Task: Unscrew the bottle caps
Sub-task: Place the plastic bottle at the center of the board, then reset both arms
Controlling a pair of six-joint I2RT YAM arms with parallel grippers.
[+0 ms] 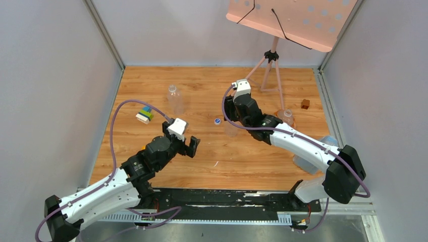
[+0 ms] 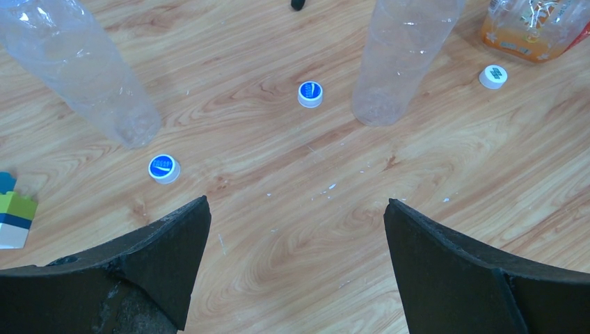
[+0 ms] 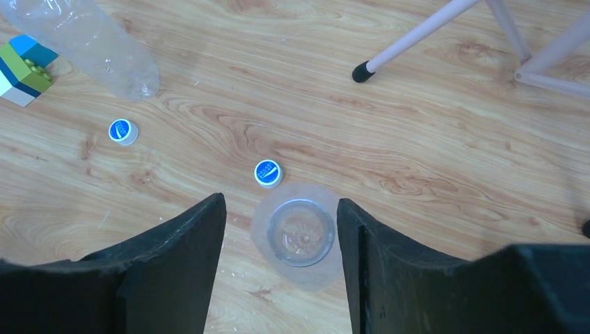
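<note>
Two blue-topped bottle caps [image 3: 267,173] [image 3: 122,131] lie loose on the wood floor; the left wrist view shows them as well [image 2: 310,94] [image 2: 164,168], plus a white cap [image 2: 493,76] further right. My right gripper [image 3: 281,200] hangs open over an upright clear bottle [image 3: 302,233] whose mouth is uncapped and sits between the fingers, nearer the right one. Seen from above, this gripper [image 1: 231,117] is just behind that bottle [image 1: 231,130], beside a blue cap [image 1: 217,121]. My left gripper [image 2: 298,202] [image 1: 186,147] is wide open over bare floor, holding nothing.
A second clear bottle [image 1: 175,98] stands at the back left. An orange-labelled bottle [image 1: 287,117] stands by the right arm. Stacked toy bricks [image 1: 145,115], a brown cube [image 1: 305,104] and a pink stand's tripod legs [image 1: 272,70] are also on the floor. Grey walls enclose three sides.
</note>
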